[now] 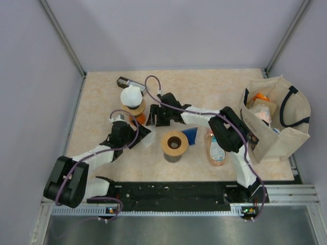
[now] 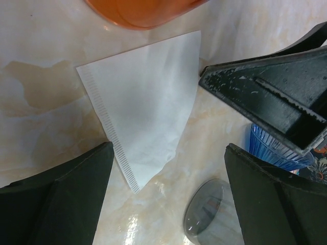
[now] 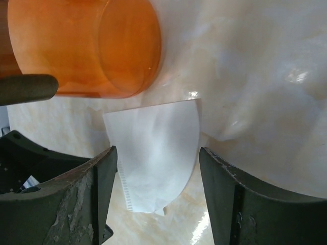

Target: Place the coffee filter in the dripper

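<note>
I'm watching lavender walls (image 1: 179,30) enclosing the beige marbled table (image 1: 204,81). My left gripper (image 2: 168,153) is hanging wide open over the paper filter (image 2: 148,102), which is lying flat beside the orange dripper (image 3: 87,46). The right gripper (image 3: 157,158) is straddling it, jaws apart, not gripping.

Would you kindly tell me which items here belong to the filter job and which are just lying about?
For the job:
paper filter
orange dripper
brown dripper

Lying about:
blue cup
bottle
cloth bag
</note>
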Robot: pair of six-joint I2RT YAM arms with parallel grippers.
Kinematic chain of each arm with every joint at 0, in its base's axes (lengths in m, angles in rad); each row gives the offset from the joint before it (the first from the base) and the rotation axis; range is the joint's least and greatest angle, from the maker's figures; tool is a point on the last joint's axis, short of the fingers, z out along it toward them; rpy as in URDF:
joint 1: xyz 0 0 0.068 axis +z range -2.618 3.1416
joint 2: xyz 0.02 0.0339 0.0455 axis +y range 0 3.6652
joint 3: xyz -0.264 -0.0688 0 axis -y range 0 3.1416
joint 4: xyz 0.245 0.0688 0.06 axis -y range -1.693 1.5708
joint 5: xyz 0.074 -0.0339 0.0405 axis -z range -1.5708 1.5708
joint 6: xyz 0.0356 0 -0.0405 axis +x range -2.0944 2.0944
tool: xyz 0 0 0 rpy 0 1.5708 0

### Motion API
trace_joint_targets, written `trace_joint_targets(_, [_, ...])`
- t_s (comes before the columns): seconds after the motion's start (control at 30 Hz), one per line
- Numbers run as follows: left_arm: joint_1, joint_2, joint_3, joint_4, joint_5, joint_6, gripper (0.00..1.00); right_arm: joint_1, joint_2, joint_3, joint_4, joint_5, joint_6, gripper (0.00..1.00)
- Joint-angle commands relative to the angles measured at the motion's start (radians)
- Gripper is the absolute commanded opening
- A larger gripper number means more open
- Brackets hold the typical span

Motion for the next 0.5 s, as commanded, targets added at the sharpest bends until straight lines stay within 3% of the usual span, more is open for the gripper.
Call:
trace_joint_targets(0.0, [-0.003,0.032,-0.007,0.040,0.010,0.002,0.95,0.028,0.019,0.013,0.016,-0.074,0.020,0.65])
trace_joint_targets(0.47, [-0.006,0.056,0.011,0.031,0.025,0.012,0.94,0.026,-0.067,-0.051,0.180,-0.101,0.093,0.62])
